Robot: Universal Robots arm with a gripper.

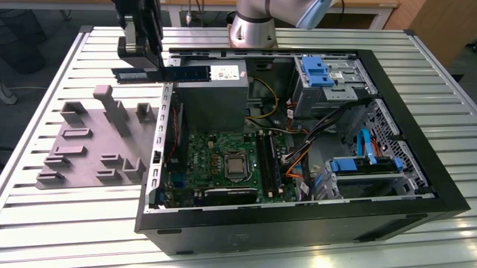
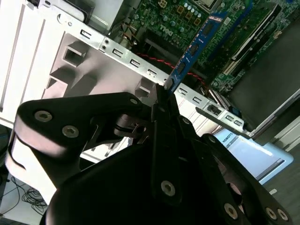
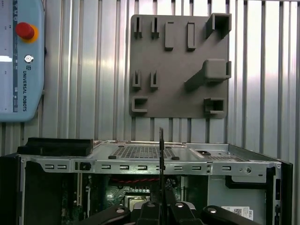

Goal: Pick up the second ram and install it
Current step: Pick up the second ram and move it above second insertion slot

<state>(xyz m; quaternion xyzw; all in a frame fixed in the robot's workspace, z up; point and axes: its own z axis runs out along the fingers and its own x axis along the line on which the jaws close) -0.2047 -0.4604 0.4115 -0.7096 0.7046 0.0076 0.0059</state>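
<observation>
Gripper: the gripper (image 1: 142, 67) is seen at 11 o'clock in the exterior view, hanging over the far corner of the computer case (image 1: 417, 184).
Fingers: the fingers (image 2: 176, 119) are pressed together on the middle of the second ram (image 1: 186, 73), with no gap visible between them in the second wrist view.
Second ram: it is held in the air, clear of the counter (image 1: 67, 234). In the exterior view it lies level, with one blue end pointed toward 3 o'clock across the top edge of the grey power supply (image 1: 212, 100). In the first wrist view it is seen edge-on as a thin dark line (image 3: 161, 154) in front of the case wall.
Computer case: it is laid open side up on the slatted metal counter.
Motherboard: the green motherboard (image 1: 216, 151) is seen on the case floor, with long black slots (image 1: 268, 162) at 3 o'clock from the processor socket.
Holder plate: the grey holder plate (image 1: 82, 151) lies flat on the counter at 9 o'clock from the case, its blocks upright.
</observation>
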